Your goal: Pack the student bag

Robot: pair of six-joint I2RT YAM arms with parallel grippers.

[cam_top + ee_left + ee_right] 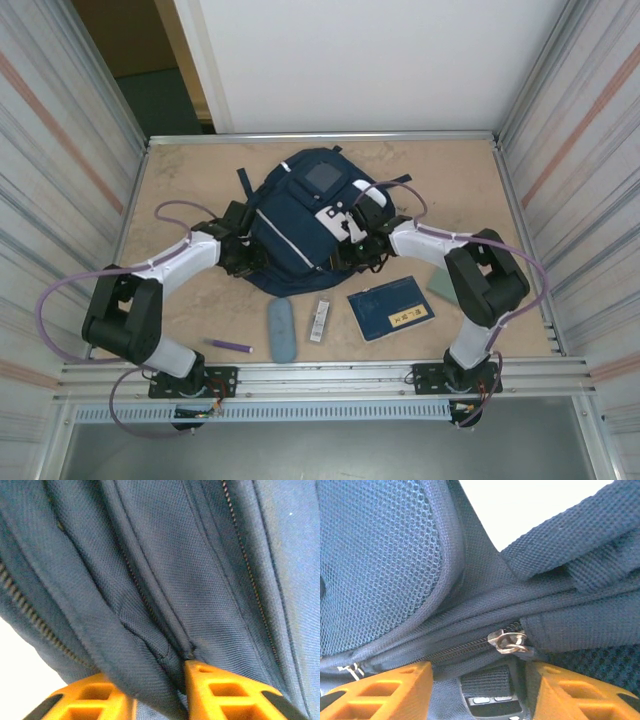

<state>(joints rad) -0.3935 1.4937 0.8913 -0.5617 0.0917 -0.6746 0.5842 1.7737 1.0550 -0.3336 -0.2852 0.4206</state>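
Student bag (pixel 300 235) lies flat on the bench (pixel 190 175). My L claw (pixel 160 692), at the bag's left side, is pinched on a fold of its navy fabric. My R claw (pixel 480 687), at the bag's right side, has jaws apart w/ a metal zip pull (pixel 508 641) btwn them; can't tell if it's gripping.

- A tan, mottled table top (pixel 190 170) is bounded on both sides by corrugated metal walls (pixel 60 130).
- A plain white panel (pixel 380 60) is set behind it.
- A dark opening (pixel 150 95) is seen at far left.
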